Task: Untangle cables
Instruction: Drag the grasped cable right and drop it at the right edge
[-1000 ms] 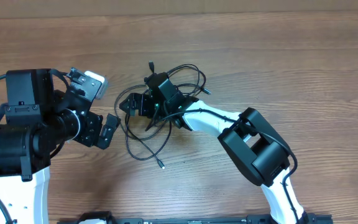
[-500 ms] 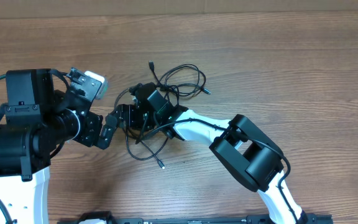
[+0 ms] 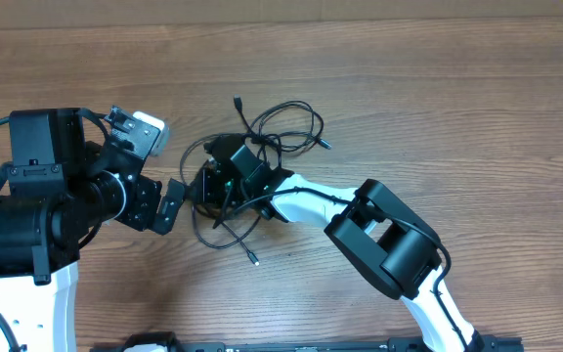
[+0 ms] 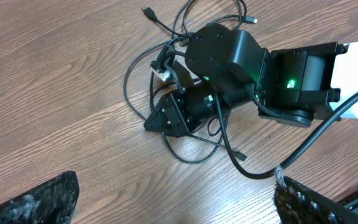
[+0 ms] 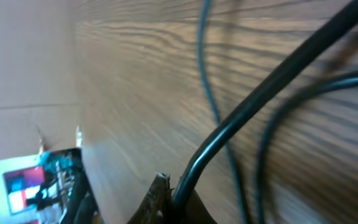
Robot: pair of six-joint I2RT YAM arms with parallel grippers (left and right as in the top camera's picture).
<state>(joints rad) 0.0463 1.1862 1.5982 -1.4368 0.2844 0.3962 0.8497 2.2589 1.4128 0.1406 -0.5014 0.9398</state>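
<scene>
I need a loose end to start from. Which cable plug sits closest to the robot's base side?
The plug ending the lone strand trailing below the tangle; the top plug and the right plug stick out on its far side.

The left arm was black motor housings with a white base link; the left gripper had rough black finger pads. The right arm had white links, black joint blocks and a green light.

right gripper: has moved across toward the left gripper, now near it.
cables: lower loops dragged along with its tips.
</scene>
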